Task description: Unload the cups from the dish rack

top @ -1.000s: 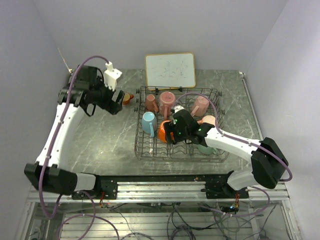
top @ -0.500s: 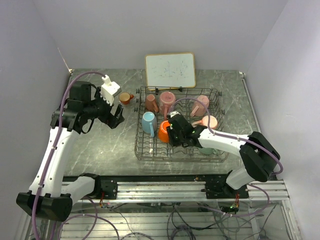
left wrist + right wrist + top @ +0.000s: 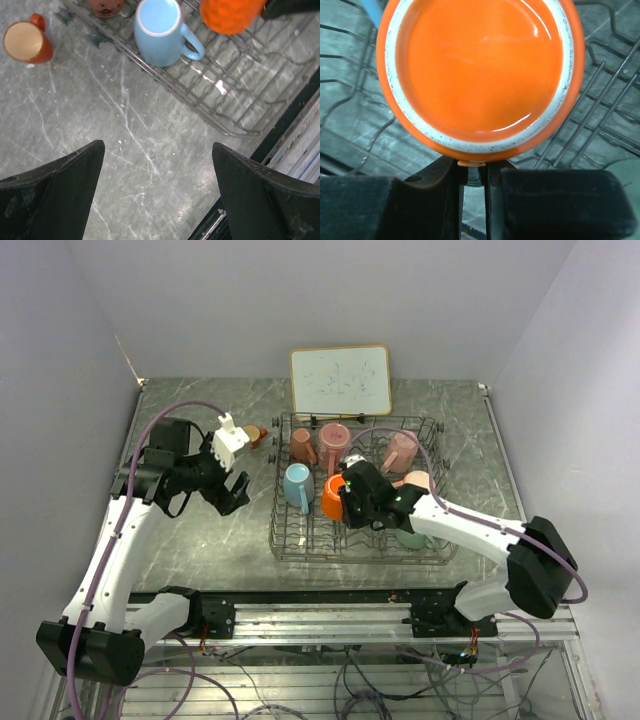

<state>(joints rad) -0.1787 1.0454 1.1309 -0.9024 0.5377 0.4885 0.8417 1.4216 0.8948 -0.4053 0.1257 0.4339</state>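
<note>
Fingers [image 3: 420,200] of the right gripper [image 3: 475,172] stand almost together, clamped on the handle of the large orange mug [image 3: 480,70]. One round, white-ringed end of the mug fills the wrist view above the wires of the dish rack [image 3: 610,100]. Left gripper [image 3: 156,147]: fingers [image 3: 60,185] wide apart and holding nothing, over bare table [image 3: 125,165] at 9 o'clock from the rack. Overhead, the large orange mug lies near the rack's centre, with the light blue mug [image 3: 297,486] just beside it at 9 o'clock. A mint green mug [image 3: 412,538] lies at 4 o'clock, largely hidden under the right arm, and a peach mug [image 3: 417,482] lies at 3 o'clock. Three pink mugs [image 3: 333,443] line the rack's far row at 12 o'clock. A small orange mug [image 3: 255,436] stands upright on the table outside the rack, at 10 o'clock from its centre. Farthest back, at 12 o'clock, is a white framed board [image 3: 340,380].
</note>
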